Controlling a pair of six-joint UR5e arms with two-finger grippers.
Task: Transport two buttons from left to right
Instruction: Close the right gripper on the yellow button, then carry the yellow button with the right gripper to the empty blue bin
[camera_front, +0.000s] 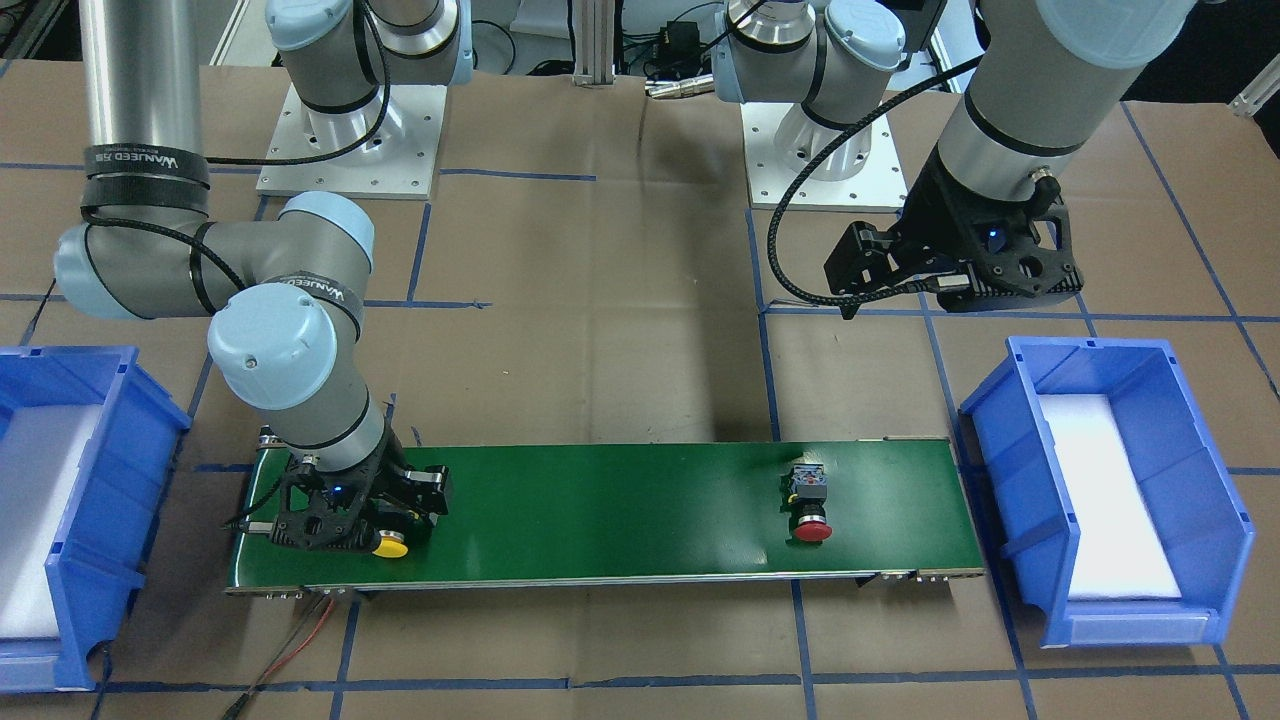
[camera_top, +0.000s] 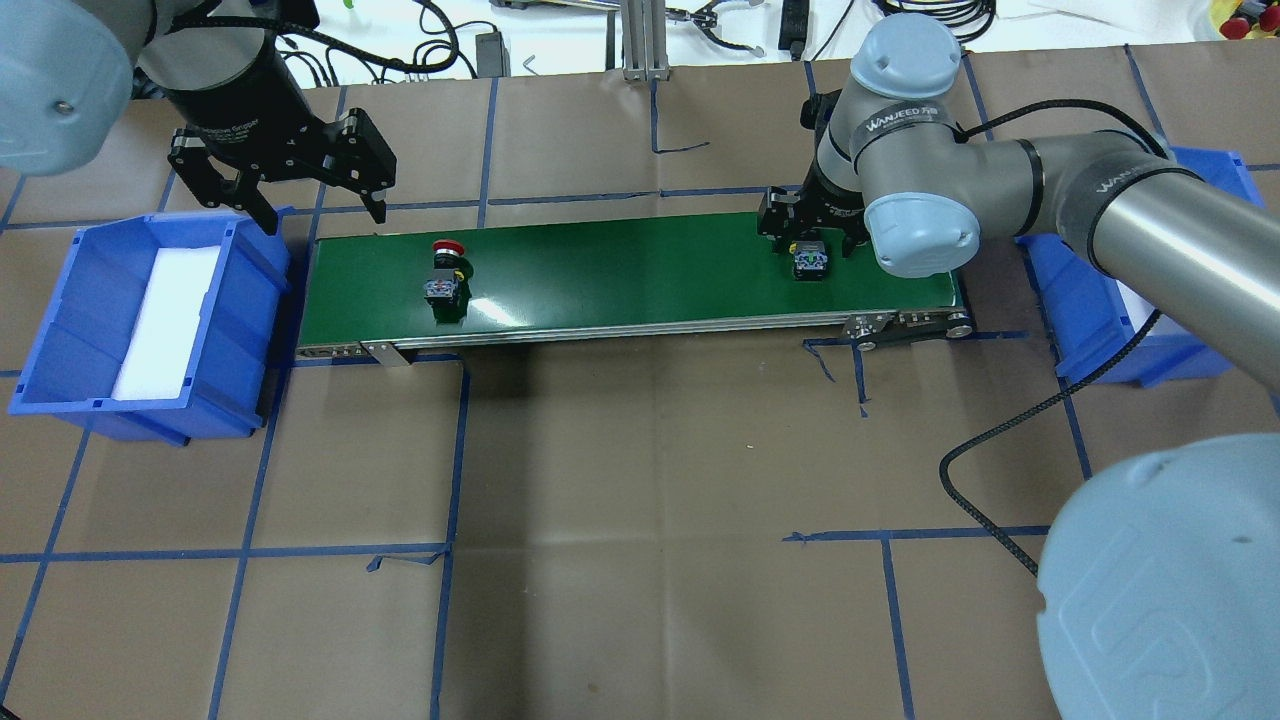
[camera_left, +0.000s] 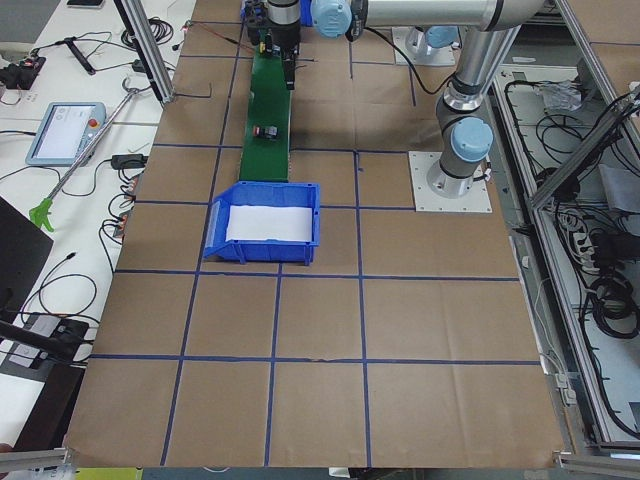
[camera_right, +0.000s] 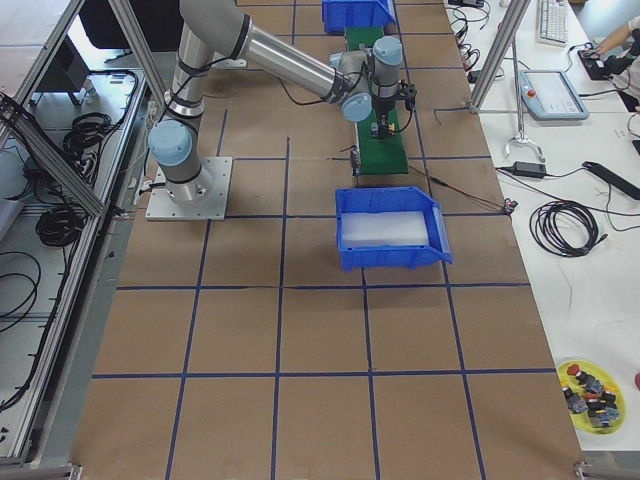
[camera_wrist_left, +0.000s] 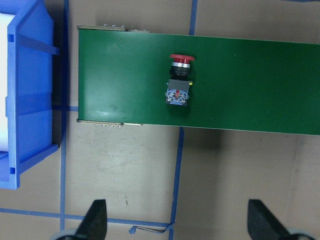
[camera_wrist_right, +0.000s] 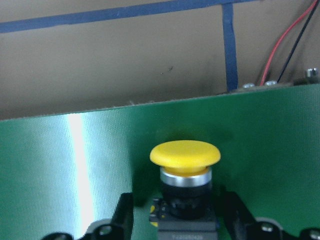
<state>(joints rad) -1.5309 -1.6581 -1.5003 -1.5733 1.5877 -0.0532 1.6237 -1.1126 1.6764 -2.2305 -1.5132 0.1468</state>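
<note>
1. The left gripper (camera_top: 325, 215) is hovering above the far left corner of the green belt (camera_top: 640, 270), with its fingers spread wide and gripping nothing.
2. The red button (camera_top: 445, 272) is lying on its side on the belt, near its left end.
3. The yellow button (camera_wrist_right: 185, 155) is lying at the belt's right end; the right gripper (camera_wrist_right: 179, 220) is straddling its black body, fingers parted with slim gaps showing.

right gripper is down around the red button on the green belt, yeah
Not red: the right wrist view shows the right gripper down around the yellow button on the green belt. The red button lies apart, untouched.
</note>
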